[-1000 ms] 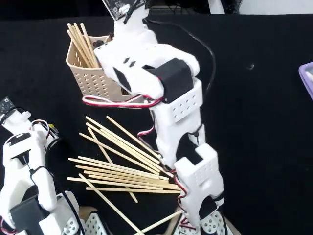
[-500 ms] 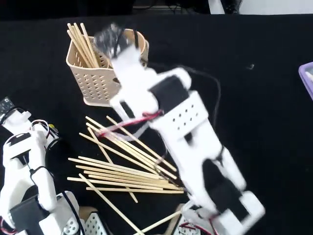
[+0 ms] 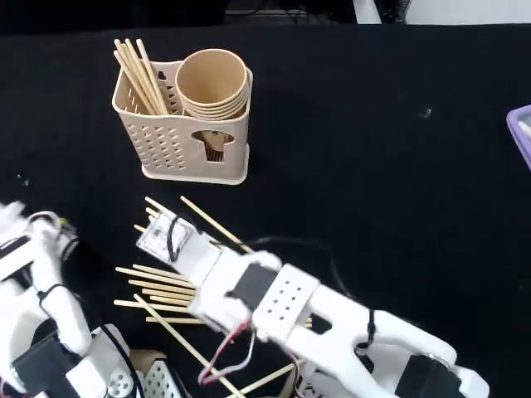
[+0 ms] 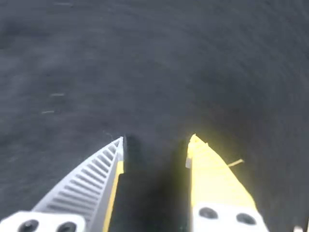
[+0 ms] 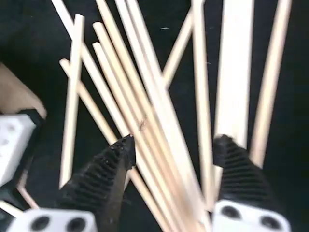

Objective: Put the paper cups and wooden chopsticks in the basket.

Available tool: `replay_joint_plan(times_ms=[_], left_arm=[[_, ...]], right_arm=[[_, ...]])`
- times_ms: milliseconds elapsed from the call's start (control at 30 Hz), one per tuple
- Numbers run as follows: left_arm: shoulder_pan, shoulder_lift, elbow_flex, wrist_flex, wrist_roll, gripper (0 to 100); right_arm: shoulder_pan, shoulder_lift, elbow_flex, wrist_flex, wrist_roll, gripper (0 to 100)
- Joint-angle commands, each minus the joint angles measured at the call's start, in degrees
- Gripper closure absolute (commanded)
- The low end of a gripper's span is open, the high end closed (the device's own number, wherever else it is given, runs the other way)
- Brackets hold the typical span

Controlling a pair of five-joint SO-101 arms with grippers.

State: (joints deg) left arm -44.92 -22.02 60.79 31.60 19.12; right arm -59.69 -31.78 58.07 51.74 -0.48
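Note:
A beige basket [image 3: 178, 145] stands at the back left. Several wooden chopsticks [image 3: 137, 70] lean in one of its compartments, and a stack of paper cups [image 3: 212, 81] sits in the other. More chopsticks [image 3: 153, 286] lie loose on the black table in front of it. My right arm [image 3: 265, 298] stretches low over this pile. In its wrist view my right gripper [image 5: 175, 145] is open just above the loose chopsticks [image 5: 145, 111], with several running between its fingers. My left gripper [image 4: 157, 142] is open over bare black table, holding nothing. My left arm [image 3: 33, 307] is at the front left.
A purple object [image 3: 521, 128] shows at the table's right edge. The black table [image 3: 390, 166] is bare to the right of the basket. The arms' bases [image 3: 141, 377] crowd the front edge.
My right arm has swung down from above the basket to the loose chopstick pile, uncovering the cups in the basket. My left arm has shifted slightly to the left.

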Motion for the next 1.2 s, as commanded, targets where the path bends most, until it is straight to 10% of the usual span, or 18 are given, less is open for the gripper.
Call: replay_joint_plan(times_ms=[0, 333, 1167], left_arm=[[-6.02, 0.62, -3.30, -1.32, 5.36, 79], [-6.64, 10.11, -8.75, -1.67, 5.63, 79], [-6.64, 12.13, -11.30, 1.14, 5.63, 79]], right_arm=[[-4.66, -2.95, 3.56, -6.51, -5.89, 66.8], [-16.79, -3.03, 5.05, -7.82, -13.19, 66.3], [-11.87, -2.95, 14.64, -18.11, -7.30, 66.6]])
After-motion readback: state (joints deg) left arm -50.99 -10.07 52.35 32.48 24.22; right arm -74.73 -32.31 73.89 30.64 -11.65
